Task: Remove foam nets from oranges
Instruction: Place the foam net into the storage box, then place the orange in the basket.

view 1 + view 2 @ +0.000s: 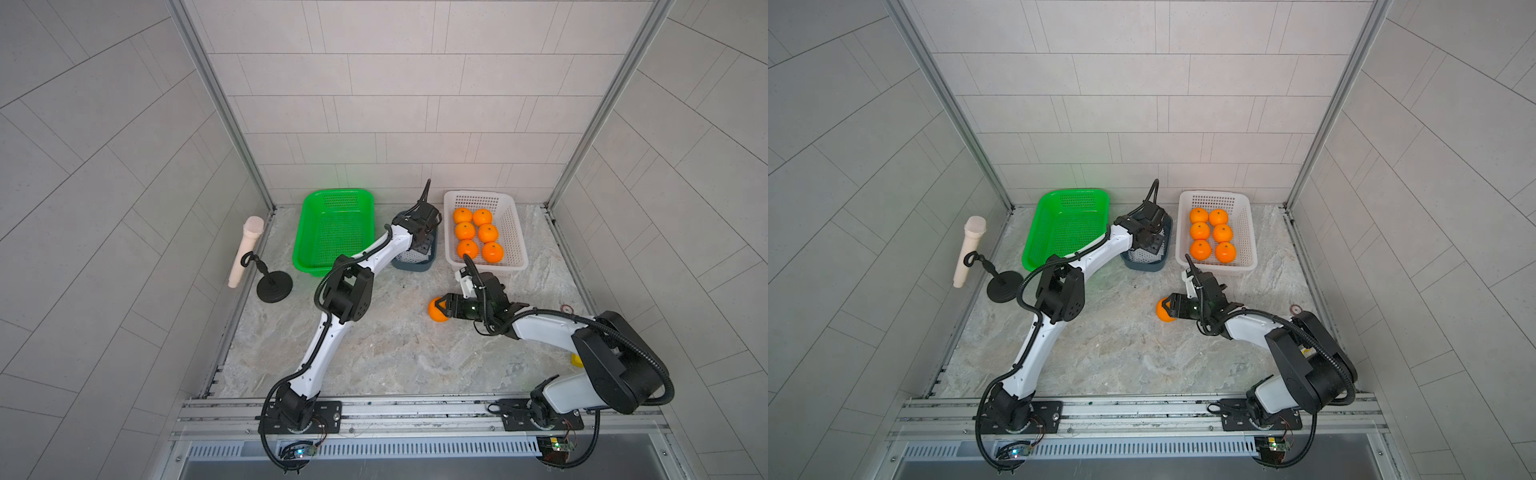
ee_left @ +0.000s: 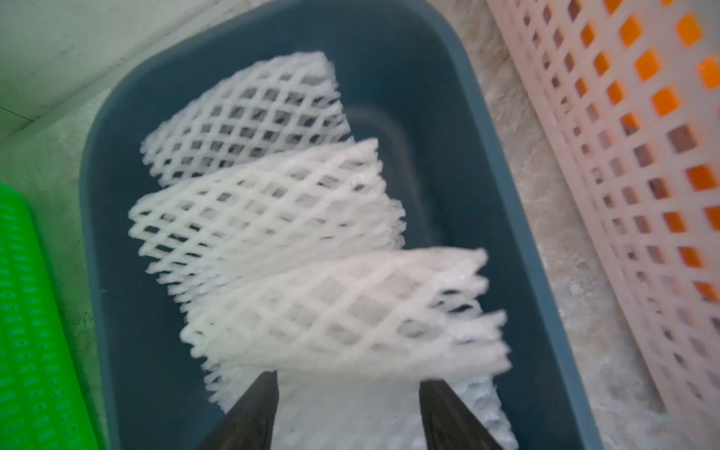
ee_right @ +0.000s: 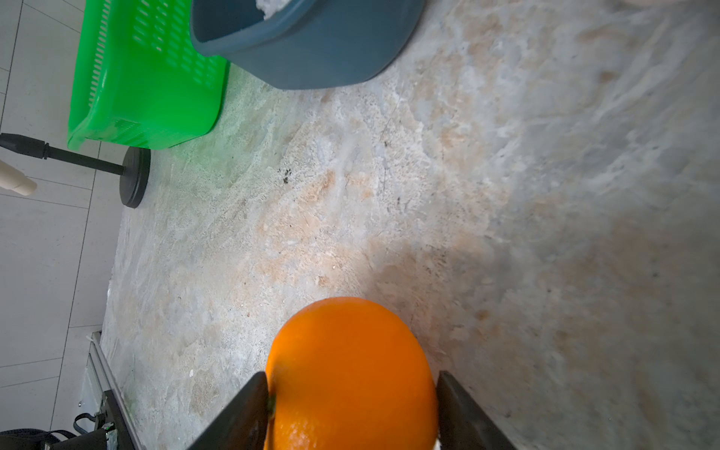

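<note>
**Right gripper holds an orange; nets lie in the bin**

The right gripper (image 3: 352,380) is clamped on an orange (image 3: 343,343), one finger pressed to each side of its bare skin. In both top views that orange (image 1: 436,314) (image 1: 1164,312) sits low over the middle of the table (image 1: 395,345), in front of the white basket (image 1: 515,232). Whether it touches the table cannot be told.

Six more oranges (image 1: 464,230) lie in the white basket in two rows of three, all with bare skin.

The left gripper (image 2: 346,380) hangs over the blue-grey bin (image 2: 428,97), which stands between the green basket (image 1: 332,232) and the white one. Its fingers (image 2: 253,409) stand apart. At least three nets (image 2: 272,206) lie in the bin, overlapping like fanned cards. The nearest net (image 2: 350,307) is blurred and lies just past the fingertips, with more white foam showing between the two fingers. Neither finger presses on it.

A microphone (image 1: 245,249) leans on a black stand (image 1: 274,286) at the table's left edge, well apart from both arms.
</note>
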Robot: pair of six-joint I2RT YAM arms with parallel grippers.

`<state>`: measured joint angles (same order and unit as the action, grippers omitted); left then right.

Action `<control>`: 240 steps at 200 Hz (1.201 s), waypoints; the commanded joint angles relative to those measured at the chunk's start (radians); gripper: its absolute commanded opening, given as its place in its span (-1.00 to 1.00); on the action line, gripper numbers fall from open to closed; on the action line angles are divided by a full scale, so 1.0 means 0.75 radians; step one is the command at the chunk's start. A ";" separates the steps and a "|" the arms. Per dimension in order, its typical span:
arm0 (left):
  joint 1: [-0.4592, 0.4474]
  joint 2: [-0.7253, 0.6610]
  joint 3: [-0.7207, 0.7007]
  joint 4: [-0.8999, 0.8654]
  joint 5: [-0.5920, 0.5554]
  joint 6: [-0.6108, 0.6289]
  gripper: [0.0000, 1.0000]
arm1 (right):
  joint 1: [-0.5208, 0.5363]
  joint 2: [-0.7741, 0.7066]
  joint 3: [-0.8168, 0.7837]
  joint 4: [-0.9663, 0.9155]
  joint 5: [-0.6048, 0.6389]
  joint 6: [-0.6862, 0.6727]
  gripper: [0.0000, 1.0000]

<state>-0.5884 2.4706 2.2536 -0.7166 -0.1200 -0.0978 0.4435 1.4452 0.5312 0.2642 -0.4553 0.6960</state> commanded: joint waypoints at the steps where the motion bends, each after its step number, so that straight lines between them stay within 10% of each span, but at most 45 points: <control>1: 0.016 -0.034 0.016 -0.091 0.054 -0.020 0.32 | -0.007 -0.029 -0.019 -0.042 0.029 -0.008 0.36; 164: 0.015 -0.520 -0.256 -0.077 -0.053 0.008 0.48 | -0.078 -0.173 0.020 -0.176 0.014 -0.052 0.36; 240: 0.014 -0.969 -0.855 0.126 -0.140 -0.126 0.48 | -0.338 -0.327 0.351 -0.486 -0.105 -0.159 0.37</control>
<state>-0.5743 1.8660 1.7332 -0.6956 -0.1864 -0.1337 0.2535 1.2366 0.7082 -0.0093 -0.5003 0.6205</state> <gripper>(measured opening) 0.741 0.683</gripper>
